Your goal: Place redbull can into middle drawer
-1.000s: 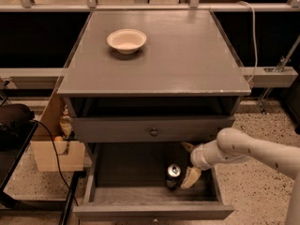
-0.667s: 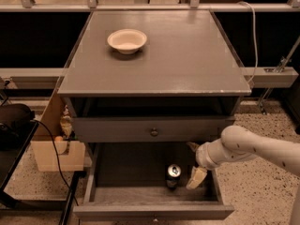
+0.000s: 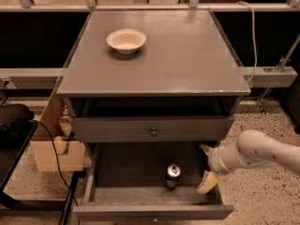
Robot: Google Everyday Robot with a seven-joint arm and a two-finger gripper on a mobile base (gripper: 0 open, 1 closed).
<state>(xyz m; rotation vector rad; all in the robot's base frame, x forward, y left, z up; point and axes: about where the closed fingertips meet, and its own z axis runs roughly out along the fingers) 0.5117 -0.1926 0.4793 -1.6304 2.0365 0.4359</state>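
Observation:
The redbull can (image 3: pixel 173 175) stands upright on the floor of the open middle drawer (image 3: pixel 126 168), just right of the drawer's centre. My gripper (image 3: pixel 206 165) is inside the drawer's right side, just right of the can and not touching it. It is open and empty, with one cream fingertip (image 3: pixel 207 182) low by the drawer front and the other higher up near the right wall. My white arm (image 3: pixel 262 153) reaches in from the right.
A cream bowl (image 3: pixel 126 40) sits on the grey cabinet top (image 3: pixel 187 55). A shut drawer with a round knob (image 3: pixel 153 132) is right above the open one. A cardboard box (image 3: pixel 51 149) and a black cable (image 3: pixel 56 158) are on the left.
My gripper has moved a little to the right, away from the can. The can stays upright in the same spot in the drawer.

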